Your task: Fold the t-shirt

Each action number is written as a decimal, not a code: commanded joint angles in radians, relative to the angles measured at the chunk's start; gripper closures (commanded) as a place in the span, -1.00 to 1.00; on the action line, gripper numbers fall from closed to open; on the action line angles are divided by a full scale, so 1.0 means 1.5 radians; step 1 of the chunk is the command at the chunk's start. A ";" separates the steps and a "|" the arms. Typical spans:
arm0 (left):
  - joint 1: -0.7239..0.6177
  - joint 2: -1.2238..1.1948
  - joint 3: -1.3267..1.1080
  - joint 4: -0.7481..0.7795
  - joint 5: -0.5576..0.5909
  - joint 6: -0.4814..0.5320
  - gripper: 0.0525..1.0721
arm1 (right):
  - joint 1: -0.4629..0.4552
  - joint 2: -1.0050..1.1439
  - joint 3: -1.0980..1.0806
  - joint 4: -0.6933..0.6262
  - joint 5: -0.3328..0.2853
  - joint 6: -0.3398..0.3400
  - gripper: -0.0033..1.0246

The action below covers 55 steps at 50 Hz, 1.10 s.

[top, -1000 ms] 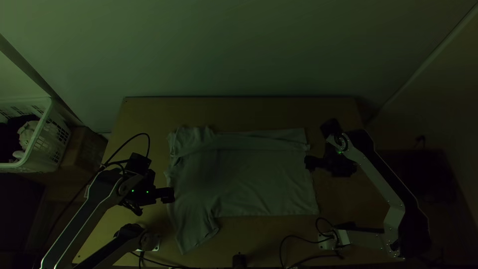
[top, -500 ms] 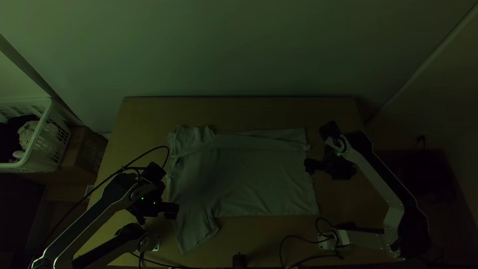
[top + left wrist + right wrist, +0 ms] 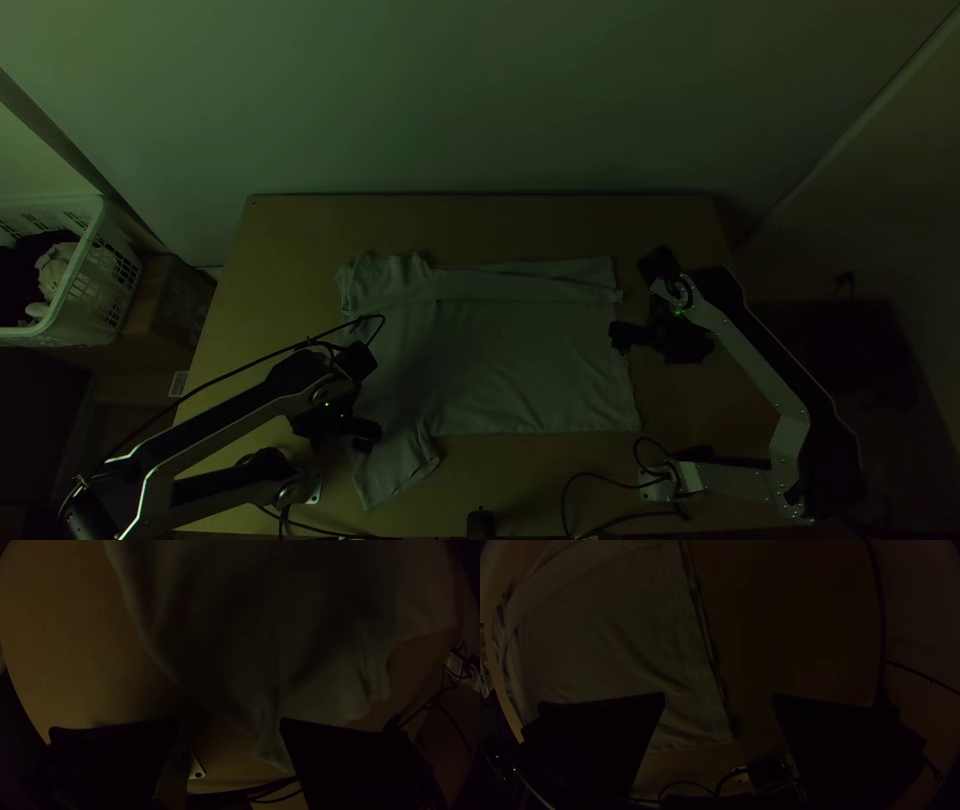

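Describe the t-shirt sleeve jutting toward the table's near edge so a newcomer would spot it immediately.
On the light wooden table lies a pale t-shirt, with a folded band along its far side. At the shirt's left end, beside the left end effector, is the sleeve. Unlike the rumpled far-left corner, it juts out past the shirt's near side.

So there was a white basket (image 3: 112,285) off past the table's (image 3: 480,225) left side, pale cloth (image 3: 55,268) and dark stuff (image 3: 18,268) in it, right by a brown box (image 3: 168,300).
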 commanded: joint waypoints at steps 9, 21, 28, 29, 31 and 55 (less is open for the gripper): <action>-0.013 0.040 -0.025 0.024 -0.016 -0.010 -0.90 | 0.005 -0.003 -0.026 0.011 -0.004 0.013 -0.90; -0.014 0.092 -0.039 0.049 -0.035 -0.010 -0.89 | 0.007 -0.002 -0.029 0.021 -0.005 0.016 -0.89; -0.027 0.103 -0.039 0.054 -0.037 -0.010 -0.56 | 0.001 -0.002 -0.031 0.026 -0.004 0.016 -0.89; -0.030 0.103 -0.037 0.055 -0.037 -0.010 -0.46 | 0.000 -0.002 -0.032 0.027 -0.004 0.016 -0.89; -0.032 0.101 -0.033 0.055 -0.037 -0.010 -0.24 | -0.001 -0.002 -0.034 0.030 -0.004 0.016 -0.89; 0.013 0.050 0.027 0.052 -0.054 0.010 0.94 | 0.006 0.010 -0.152 0.025 -0.042 -0.031 -0.79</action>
